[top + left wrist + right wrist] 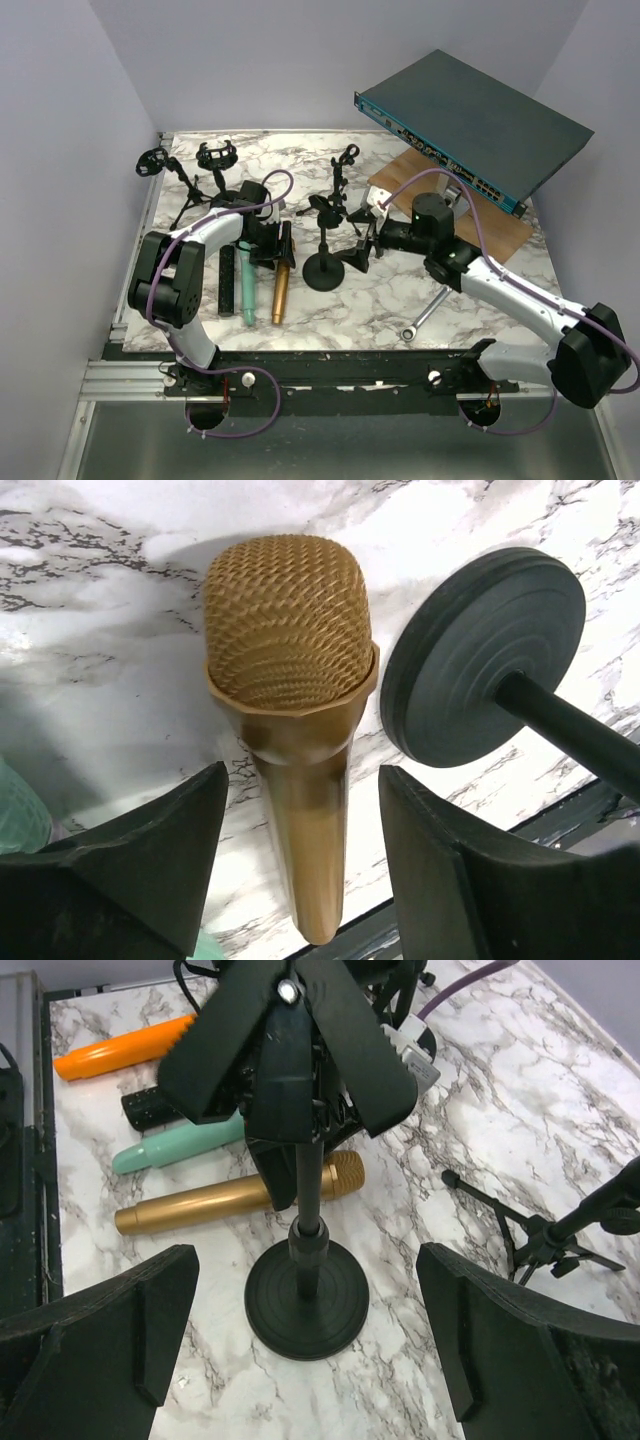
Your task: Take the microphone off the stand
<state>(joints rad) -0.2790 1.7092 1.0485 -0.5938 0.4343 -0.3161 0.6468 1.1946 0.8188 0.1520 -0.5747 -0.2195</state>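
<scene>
The right gripper, spread wide, flanks the stand; behind it a gold mic lies flat, a mint mic alongside.

1. This was a robot lab cell, not a home or shop.
2. Plain walls boxed in a marble-print table on three sides.
3. Two arms were bolted to a metal rail at its near edge (purple cables looped from each).
4. The props made an odd mix: a network switch, a wrench, mic stands.
</scene>
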